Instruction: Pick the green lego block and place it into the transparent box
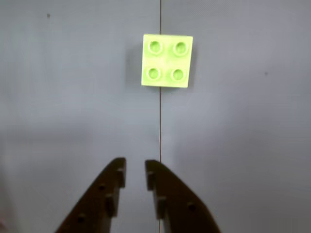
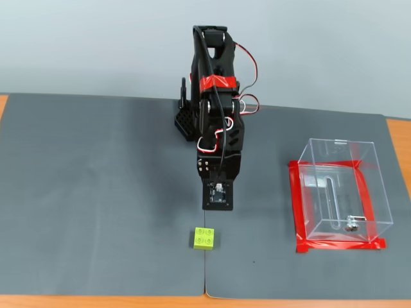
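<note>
The hand [image 1: 135,172] pokes in from the bottom of the wrist view, dark fingers [image 1: 109,187] with only a narrow gap between them, nothing held. Straight ahead in the upper middle of that frame sits the green lego block [image 1: 166,60], studs up, right on the thin seam where two grey mats [image 1: 233,126] meet. In the fixed view the arm [image 2: 215,122] hangs over the centre, the hand itself hidden beneath the wrist, and the block lies low in the middle, just past the arm's tip. Grey mats cover the desk [image 2: 398,138], wood showing at the edges, a pale wall [image 2: 96,45] behind. Right of centre stands the transparent box [image 2: 339,190], red tape [image 2: 298,205] around its base, only a slot and a small metal fitting in its floor.
</note>
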`<action>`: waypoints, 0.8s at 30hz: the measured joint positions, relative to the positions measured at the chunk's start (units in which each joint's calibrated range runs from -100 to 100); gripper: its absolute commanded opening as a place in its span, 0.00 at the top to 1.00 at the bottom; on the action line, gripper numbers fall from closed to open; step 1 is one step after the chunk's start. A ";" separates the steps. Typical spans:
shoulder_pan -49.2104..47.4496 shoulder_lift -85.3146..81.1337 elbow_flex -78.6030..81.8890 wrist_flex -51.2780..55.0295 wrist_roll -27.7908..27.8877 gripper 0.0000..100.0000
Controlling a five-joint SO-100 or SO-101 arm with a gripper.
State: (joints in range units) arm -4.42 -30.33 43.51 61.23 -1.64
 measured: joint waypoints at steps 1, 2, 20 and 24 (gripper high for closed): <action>0.00 0.85 -0.72 0.00 0.00 0.94; 0.00 1.70 -1.35 -0.35 0.00 0.92; 0.00 9.18 -2.25 -10.67 0.00 0.71; 0.00 10.71 -2.25 -12.75 0.00 0.71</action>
State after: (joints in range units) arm -4.42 -19.63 41.27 48.48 -1.64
